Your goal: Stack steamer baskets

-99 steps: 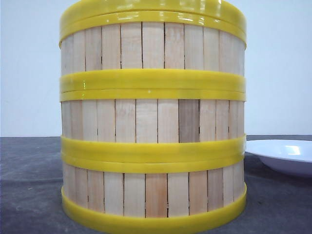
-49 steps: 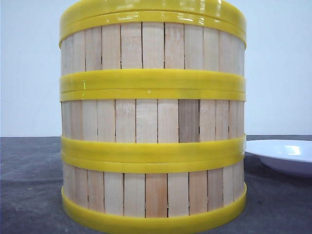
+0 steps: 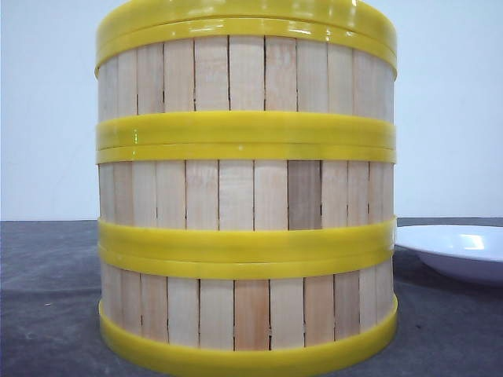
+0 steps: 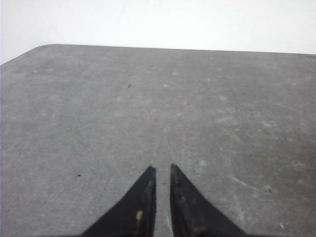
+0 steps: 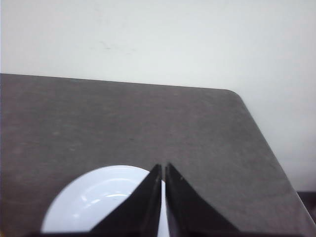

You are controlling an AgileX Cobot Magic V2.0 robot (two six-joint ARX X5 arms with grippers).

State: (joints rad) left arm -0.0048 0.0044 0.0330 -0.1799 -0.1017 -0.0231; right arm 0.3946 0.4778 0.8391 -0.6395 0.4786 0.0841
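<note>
Three steamer baskets (image 3: 246, 196) stand stacked one on another, close in front of the front camera, with a yellow-rimmed lid (image 3: 246, 17) on top. Their walls are light wooden slats between thick yellow rims. Neither gripper shows in the front view. In the left wrist view my left gripper (image 4: 162, 169) hangs over bare grey table, jaws nearly together with nothing between them. In the right wrist view my right gripper (image 5: 163, 167) is shut and empty, above the edge of the white plate (image 5: 94, 202).
The white plate (image 3: 460, 250) sits on the grey table (image 3: 47, 298) to the right of the stack. A rounded table corner (image 5: 236, 96) lies beyond the right gripper, and another corner (image 4: 34, 52) beyond the left. A white wall stands behind.
</note>
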